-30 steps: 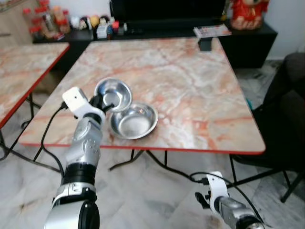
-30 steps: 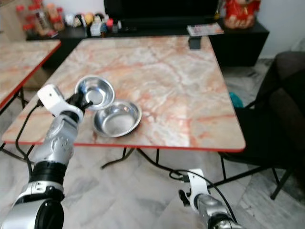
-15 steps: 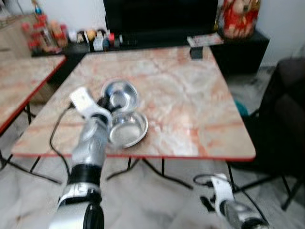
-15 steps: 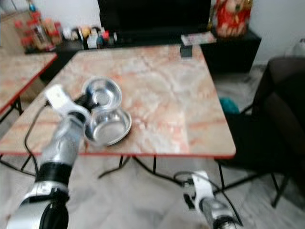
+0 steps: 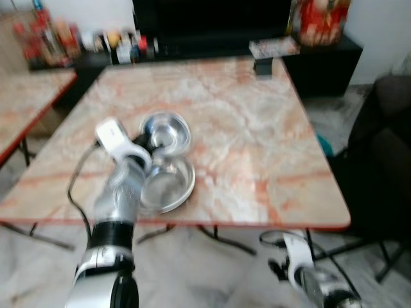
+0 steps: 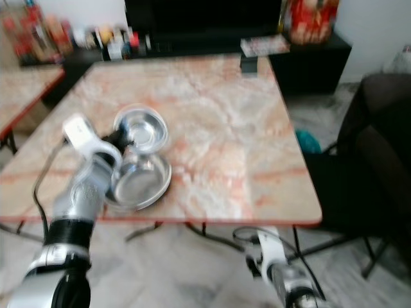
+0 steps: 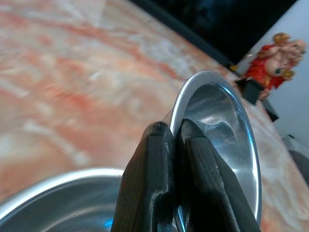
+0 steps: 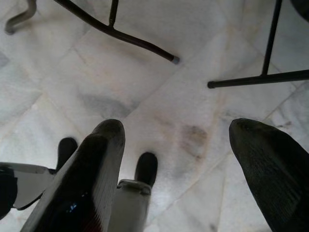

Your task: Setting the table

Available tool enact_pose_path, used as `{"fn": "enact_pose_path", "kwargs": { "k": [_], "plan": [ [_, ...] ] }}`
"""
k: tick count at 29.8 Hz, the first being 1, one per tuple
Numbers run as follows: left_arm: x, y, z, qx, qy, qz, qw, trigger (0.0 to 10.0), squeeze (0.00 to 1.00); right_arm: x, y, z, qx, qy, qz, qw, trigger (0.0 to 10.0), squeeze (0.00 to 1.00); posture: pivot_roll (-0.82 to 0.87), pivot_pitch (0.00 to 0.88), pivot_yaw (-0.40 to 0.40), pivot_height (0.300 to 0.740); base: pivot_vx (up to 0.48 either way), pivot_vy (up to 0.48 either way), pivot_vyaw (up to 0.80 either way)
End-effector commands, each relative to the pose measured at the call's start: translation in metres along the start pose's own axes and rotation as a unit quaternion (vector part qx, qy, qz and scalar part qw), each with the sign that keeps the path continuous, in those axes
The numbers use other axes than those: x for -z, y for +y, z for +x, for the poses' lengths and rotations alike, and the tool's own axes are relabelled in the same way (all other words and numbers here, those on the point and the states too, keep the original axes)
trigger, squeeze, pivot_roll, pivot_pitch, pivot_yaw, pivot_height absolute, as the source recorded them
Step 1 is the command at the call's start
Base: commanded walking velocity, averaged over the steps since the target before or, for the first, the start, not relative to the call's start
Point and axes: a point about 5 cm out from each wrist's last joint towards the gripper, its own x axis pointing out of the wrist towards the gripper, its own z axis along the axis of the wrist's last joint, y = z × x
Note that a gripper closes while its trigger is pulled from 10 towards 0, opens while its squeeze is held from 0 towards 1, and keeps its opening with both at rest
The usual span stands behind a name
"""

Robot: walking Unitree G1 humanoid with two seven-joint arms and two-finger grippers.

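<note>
Two steel bowls and two grippers are shown. The left gripper (image 7: 176, 145) has its two black fingers (image 7: 149, 179) pinched together on the rim of the small steel bowl (image 5: 166, 128), one finger outside the wall and one inside, so that the bowl is held tilted with its mouth turned back toward the fingers. Directly beneath the fingertips lies the large steel bowl (image 5: 166, 185), resting flat on the marble table (image 5: 257, 141) near its red-trimmed front edge; whether the held bowl touches the large one cannot be told from the blurred head views. Beyond the fingers, past the held bowl's rim, a red figurine (image 7: 273, 60) stands on the dark cabinet (image 5: 321, 58) behind the table, with one small dark box (image 5: 262, 65) at the table's far edge. A second marble table (image 5: 29, 96) stands to the left. The right gripper (image 8: 176, 159) hangs idle below table height with its two fingers spread wide apart, empty, over the pale tiled floor (image 8: 159, 92); two black table legs (image 8: 140, 41) cross the floor beyond its fingertips.
</note>
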Motion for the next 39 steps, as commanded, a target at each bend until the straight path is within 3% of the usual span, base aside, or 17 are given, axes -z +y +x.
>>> {"fn": "enact_pose_path", "kwargs": {
  "k": [1,10,17,39],
  "plan": [
    [-0.008,0.010,-0.005,-0.016,0.003,-0.016,1.000,10.0,0.00,-0.002,0.008,0.002,-0.011,0.001,-0.005,1.000,10.0,0.00,-0.03,0.049,0.049,0.740,0.000,0.000,0.00],
    [-0.008,0.003,-0.010,0.013,0.054,-0.018,0.998,10.0,0.00,-0.002,0.007,0.001,-0.011,-0.001,-0.004,1.000,10.0,0.00,-0.02,0.062,0.050,0.740,0.000,0.000,0.00],
    [0.000,-0.005,-0.009,0.015,0.090,-0.042,0.995,10.0,0.00,-0.002,0.007,0.001,-0.011,-0.001,-0.003,1.000,10.0,0.00,-0.02,0.054,0.053,0.740,0.000,0.000,0.00],
    [0.007,-0.008,-0.013,0.012,0.142,-0.018,0.990,10.0,0.00,-0.002,0.009,0.002,-0.014,0.001,-0.005,1.000,10.0,0.00,-0.02,0.053,0.054,0.740,0.000,0.000,0.00]
  ]
}}
